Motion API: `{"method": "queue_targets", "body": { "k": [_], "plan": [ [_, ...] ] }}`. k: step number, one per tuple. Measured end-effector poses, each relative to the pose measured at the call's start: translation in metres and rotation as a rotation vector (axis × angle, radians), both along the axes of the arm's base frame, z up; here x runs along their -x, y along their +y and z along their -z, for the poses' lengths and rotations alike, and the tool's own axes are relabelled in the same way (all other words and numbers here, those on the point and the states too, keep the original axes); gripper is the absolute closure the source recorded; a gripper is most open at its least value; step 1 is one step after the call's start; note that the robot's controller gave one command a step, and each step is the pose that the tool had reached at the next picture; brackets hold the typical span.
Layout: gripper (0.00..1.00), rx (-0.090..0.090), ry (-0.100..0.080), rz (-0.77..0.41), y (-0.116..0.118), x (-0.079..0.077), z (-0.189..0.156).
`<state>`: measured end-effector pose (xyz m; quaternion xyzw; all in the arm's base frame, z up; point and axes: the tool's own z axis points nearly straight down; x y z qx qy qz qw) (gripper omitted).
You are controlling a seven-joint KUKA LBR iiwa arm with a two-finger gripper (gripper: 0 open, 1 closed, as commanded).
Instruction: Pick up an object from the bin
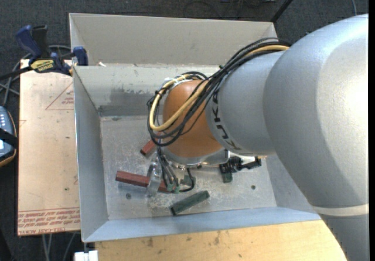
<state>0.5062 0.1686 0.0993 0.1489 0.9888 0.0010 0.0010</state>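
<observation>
Just left of claw (155,182), red-brown bar (130,179)

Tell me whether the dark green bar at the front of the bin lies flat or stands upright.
Lying flat: the dark green oblong bar rests lengthwise on the floor of the grey metal bin, slightly slanted.

Arm (310,107): broad, smooth silver-grey casing, dark lettering near the wrist. Orange domed wrist cover (184,128). Black and yellow cables (156,114) loop across it. Small metallic tool (156,182).
</observation>
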Motion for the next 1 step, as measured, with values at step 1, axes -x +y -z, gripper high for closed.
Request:
{"method": "queue_targets", "body": {
  "k": [1],
  "plan": [
    [1.0, 0.0, 0.0, 0.0, -0.0001, 0.0004, -0.0031]
  ]
}}
